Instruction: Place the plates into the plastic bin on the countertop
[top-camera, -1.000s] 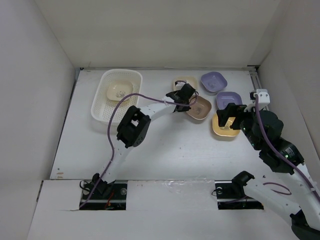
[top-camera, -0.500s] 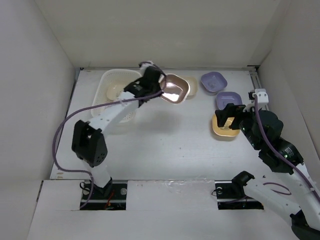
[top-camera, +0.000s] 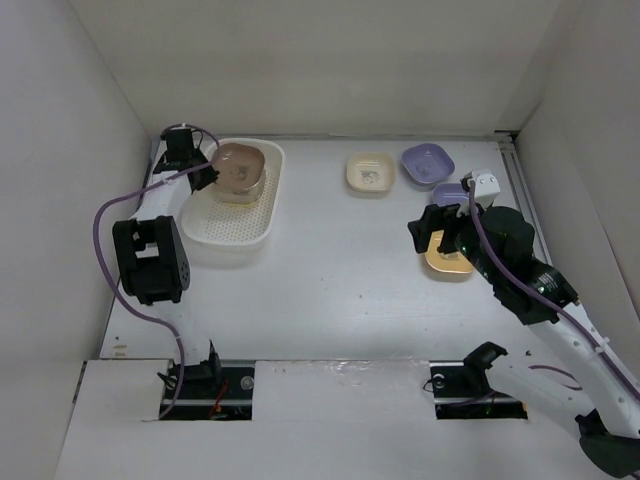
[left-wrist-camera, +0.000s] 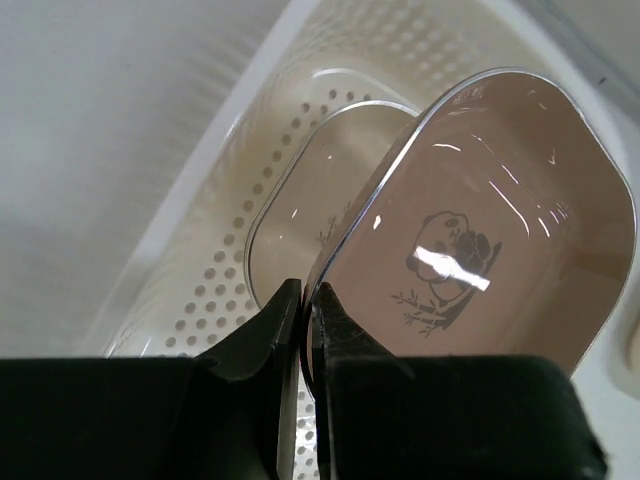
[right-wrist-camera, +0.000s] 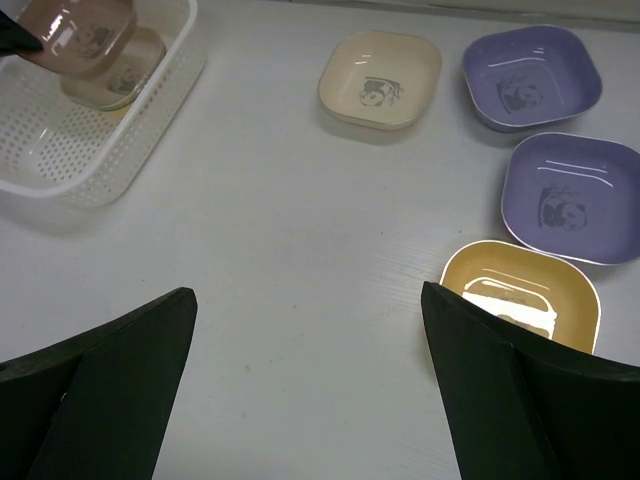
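Observation:
My left gripper (top-camera: 205, 172) is shut on the rim of a brown plate (top-camera: 238, 162) and holds it tilted over the far end of the white plastic bin (top-camera: 232, 228). In the left wrist view the jaws (left-wrist-camera: 305, 292) pinch the brown plate's (left-wrist-camera: 480, 230) edge, with a cream plate (left-wrist-camera: 295, 215) lying in the bin (left-wrist-camera: 190, 300) below it. My right gripper (top-camera: 432, 235) is open and empty above the countertop, just left of a yellow plate (top-camera: 447, 263). The right wrist view shows the open gripper (right-wrist-camera: 307, 290) and the yellow plate (right-wrist-camera: 520, 305).
On the countertop (top-camera: 330, 270) lie a cream plate (top-camera: 369, 172), a lavender plate (top-camera: 427, 163) and a second lavender plate (top-camera: 450, 192) partly hidden by my right arm. They also show in the right wrist view: cream (right-wrist-camera: 380, 80), lavender (right-wrist-camera: 530, 78) and lavender (right-wrist-camera: 570, 195). White walls enclose the surface.
My left arm lifted the brown plate from the middle of the table and swung it left to over the bin. My right gripper shifted slightly left.

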